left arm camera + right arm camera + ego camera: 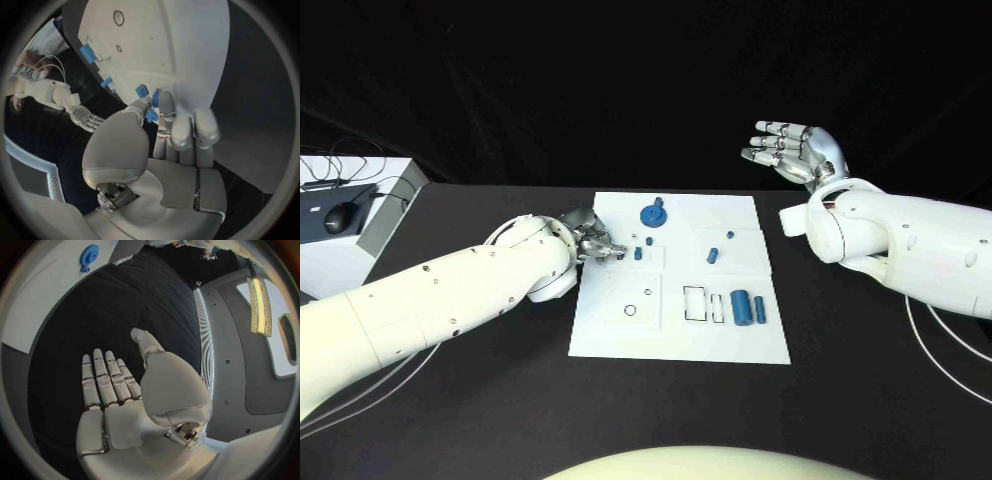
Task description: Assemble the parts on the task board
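Note:
The white task board (678,335) lies in the middle of the table. My left hand (599,243) is at the board's left edge, and thumb and finger pinch a small blue part (152,116) just above the plate. Two more small blue parts (638,254) (651,240) stand close beside those fingertips. Further back on the board sits a blue gear (653,214). Two blue cylinders (740,307) (760,309) lie at the front right. My right hand (793,150) is raised beyond the board's far right corner, fingers spread, holding nothing.
A grey box (372,225) with a black mouse (343,218) and cables stands at the table's left edge. The board has a rectangular outline (694,303) and a round hole (632,310) near its front. Small blue pieces (713,254) (728,235) stand mid-board.

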### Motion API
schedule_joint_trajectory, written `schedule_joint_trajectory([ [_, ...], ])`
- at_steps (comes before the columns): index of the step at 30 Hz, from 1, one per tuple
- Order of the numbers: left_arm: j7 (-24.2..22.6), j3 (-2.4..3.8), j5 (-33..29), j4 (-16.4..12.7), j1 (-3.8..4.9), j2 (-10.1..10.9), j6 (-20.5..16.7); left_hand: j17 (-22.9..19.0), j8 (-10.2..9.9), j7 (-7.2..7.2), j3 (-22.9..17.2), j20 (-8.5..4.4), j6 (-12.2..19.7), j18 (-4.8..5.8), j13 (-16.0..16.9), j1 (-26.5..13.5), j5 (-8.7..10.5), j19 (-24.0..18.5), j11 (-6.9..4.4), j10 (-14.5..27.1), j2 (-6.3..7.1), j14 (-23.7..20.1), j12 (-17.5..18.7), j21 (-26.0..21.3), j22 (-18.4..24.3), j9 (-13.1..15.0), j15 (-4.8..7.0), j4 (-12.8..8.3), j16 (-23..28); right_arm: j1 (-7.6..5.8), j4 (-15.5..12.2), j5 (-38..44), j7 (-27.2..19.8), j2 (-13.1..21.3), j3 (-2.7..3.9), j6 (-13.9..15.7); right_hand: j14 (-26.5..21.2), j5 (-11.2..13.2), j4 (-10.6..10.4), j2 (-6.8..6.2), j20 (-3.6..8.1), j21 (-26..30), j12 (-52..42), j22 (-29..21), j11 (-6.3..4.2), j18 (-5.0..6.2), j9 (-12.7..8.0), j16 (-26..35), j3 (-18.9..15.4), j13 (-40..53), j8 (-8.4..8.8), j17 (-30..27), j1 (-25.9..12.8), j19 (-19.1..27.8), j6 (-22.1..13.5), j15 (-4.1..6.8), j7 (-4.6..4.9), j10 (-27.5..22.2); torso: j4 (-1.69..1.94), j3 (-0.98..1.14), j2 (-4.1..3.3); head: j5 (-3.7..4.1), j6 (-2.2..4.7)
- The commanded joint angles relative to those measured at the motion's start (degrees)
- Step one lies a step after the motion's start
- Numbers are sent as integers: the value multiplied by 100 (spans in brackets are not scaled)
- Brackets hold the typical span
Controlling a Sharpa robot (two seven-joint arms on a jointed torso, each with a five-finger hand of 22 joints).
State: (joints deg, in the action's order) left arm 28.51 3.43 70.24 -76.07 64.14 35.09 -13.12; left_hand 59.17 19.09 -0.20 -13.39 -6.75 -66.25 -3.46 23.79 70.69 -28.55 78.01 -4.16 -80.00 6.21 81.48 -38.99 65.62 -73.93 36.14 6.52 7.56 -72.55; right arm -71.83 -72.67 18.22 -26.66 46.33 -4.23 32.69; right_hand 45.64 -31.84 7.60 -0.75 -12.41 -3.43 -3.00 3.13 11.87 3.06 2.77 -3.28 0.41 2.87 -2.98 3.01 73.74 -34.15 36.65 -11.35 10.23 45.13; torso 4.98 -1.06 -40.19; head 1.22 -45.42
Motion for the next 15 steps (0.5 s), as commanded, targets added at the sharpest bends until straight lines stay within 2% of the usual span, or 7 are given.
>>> schedule_joint_trajectory([
  [1,-103,0,94,-18,-19,1,-34,7,1,-6,-885,-15,-26,-40,-7,46,-19,22,-37,-15,33,-9,-14,25,-8,0,-9,-845,-14,1,-12,10,-61,3,2,-85,-29,-32,22,26,-3,26,16,-8,13,-75,-5,38,8,-3,33,-8,-61,36,24,-16,375,45,-2,2,1,-4,-9],
  [4,-95,-1,97,-21,-25,10,-12,7,1,-6,-885,-15,-26,-40,-7,46,-19,22,-37,-15,33,-9,-14,25,-8,0,-9,-845,-14,1,-13,9,-60,6,2,-85,-29,-32,22,26,-3,26,16,-8,13,-75,-5,38,8,-3,33,-8,-61,36,24,-16,375,45,6,1,2,0,-14],
  [15,-62,-2,99,-36,-31,40,60,2,1,-5,-893,-20,-27,-36,-8,48,-17,25,-37,-15,37,-12,-12,29,-12,1,-9,-849,-11,1,-17,8,-64,11,2,-87,-29,-32,22,26,-3,26,16,-8,13,-75,-5,38,8,-3,33,-8,-61,36,24,-16,375,45,-2,6,3,-6,-18],
])
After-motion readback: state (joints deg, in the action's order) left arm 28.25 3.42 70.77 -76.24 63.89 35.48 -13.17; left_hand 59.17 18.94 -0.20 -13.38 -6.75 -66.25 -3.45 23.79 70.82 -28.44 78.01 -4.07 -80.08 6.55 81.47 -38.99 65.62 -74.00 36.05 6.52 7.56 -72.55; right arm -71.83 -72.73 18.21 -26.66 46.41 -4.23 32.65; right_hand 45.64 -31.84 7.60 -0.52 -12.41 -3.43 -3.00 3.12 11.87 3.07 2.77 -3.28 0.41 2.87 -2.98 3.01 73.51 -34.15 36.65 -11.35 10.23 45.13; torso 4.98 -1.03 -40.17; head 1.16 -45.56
